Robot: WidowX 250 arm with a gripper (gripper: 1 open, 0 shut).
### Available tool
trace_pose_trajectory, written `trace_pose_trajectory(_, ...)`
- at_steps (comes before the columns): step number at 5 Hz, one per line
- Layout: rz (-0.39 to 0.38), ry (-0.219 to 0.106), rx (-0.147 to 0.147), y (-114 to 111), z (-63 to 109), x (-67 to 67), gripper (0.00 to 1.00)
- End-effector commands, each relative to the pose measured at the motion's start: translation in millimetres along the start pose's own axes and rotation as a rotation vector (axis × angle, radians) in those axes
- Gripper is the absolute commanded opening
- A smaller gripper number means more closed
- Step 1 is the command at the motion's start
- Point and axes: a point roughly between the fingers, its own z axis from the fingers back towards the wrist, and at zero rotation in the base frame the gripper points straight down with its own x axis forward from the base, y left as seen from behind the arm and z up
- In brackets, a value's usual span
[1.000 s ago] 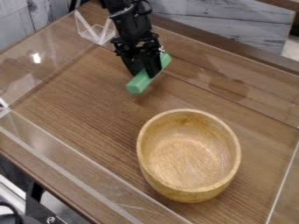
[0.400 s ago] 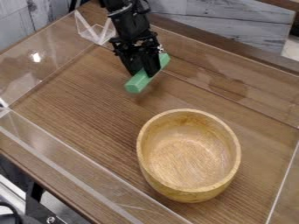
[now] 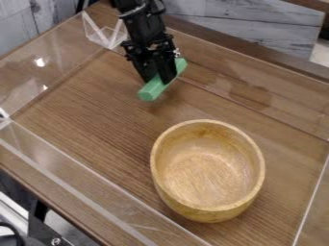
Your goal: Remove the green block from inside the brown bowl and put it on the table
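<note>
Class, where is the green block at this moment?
In the camera view the green block is upper centre, clamped in the gripper with its lower end at the table, up and left of the empty brown bowl.

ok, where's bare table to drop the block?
Open wood left of the brown bowl, up to the near acrylic wall, and under the gripper shut on the green block. The near right corner is crowded by the bowl.

Lab test rig: wood-grain table [image 3: 90, 115] fenced by clear acrylic walls [image 3: 52, 48].
</note>
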Motion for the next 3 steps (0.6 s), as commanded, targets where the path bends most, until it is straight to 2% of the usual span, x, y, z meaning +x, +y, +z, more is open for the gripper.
trace_pose_trajectory(1,-0.015,-0.061,0.028,2.4,21.8,10.5,0.0)
trace_pose_trajectory(3,-0.008,-0.053,0.022,5.5,21.3,11.4,0.0)
